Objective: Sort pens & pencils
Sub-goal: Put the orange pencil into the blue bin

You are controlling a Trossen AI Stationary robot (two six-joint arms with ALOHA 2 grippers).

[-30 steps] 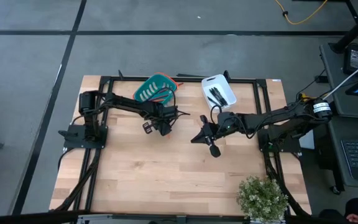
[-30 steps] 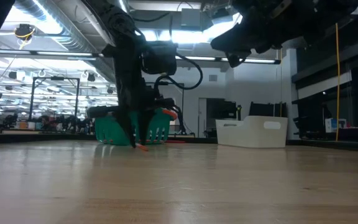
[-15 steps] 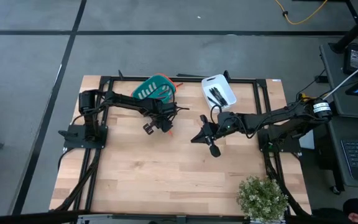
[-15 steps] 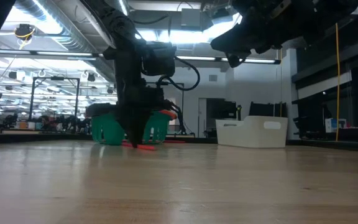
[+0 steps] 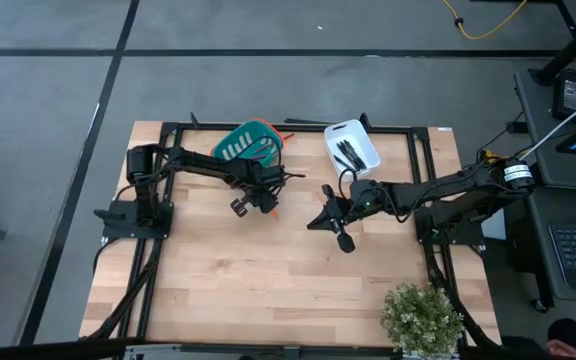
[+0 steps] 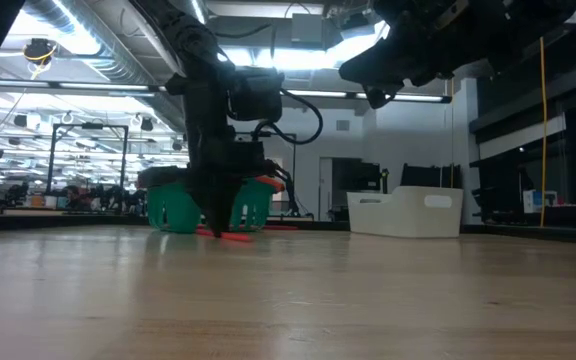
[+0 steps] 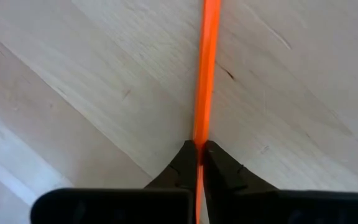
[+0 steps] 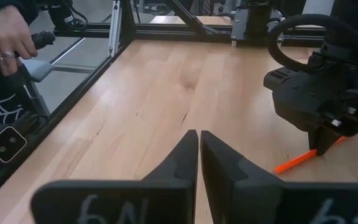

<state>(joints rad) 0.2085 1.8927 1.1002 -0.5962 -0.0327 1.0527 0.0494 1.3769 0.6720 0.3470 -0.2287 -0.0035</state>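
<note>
Since a second ago the left end effector point(image 5: 264, 203) has shifted slightly toward the teal basket and stayed down at the worktop, where it now sits low over a thin orange pencil point(image 7: 205, 81); little has changed in the last half second; the pencil lies flat on the pale wooden worktop point(image 5: 268, 290), just in front of the teal slotted plastic basket point(image 5: 245, 141); the left wrist view shows both dark fingertips point(image 7: 185, 163) pressed together on the pencil's shaft, pinching it; black pens point(image 5: 348, 152) lie inside the white rectangular plastic bin point(image 5: 364, 135), well apart from the pencil; the right end effector point(image 8: 199, 144) hovers above the worktop's middle, raised, its fingers pressed together on nothing; a person's hand point(image 8: 11, 34) shows beyond the worktop's edge in the right wrist view.
</note>
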